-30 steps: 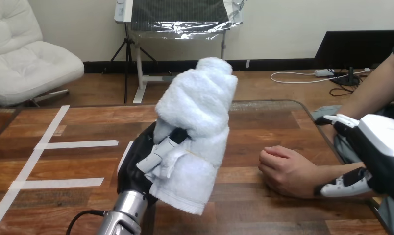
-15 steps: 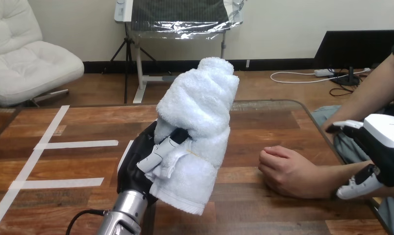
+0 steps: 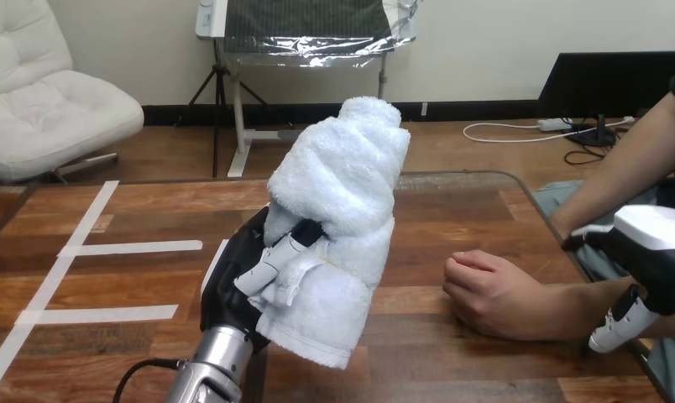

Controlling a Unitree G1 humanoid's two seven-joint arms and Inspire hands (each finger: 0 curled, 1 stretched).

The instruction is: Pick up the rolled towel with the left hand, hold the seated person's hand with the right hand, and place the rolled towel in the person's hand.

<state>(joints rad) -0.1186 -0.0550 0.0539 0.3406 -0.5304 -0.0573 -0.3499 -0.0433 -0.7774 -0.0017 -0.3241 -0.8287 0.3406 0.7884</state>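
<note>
Logged fluffy white rolled towel [image 3: 338,210] clenched upright by fingers [image 3: 271,264] of black-and-white left hand [image 3: 233,285] above brown wooden worktop [image 3: 149,210]; fingers [image 3: 584,237] of right hand [image 3: 657,260] spread, unclosed, beside person's forearm [image 3: 569,298]; judged best to slide toward wrist, close gently, then bring towel to person's hand [image 3: 485,290].

White rolled towel [image 3: 338,193]; black left robot hand [image 3: 238,281], white shells; reddish-brown woodgrain table [image 3: 460,214], white tape [image 3: 133,247].
</note>
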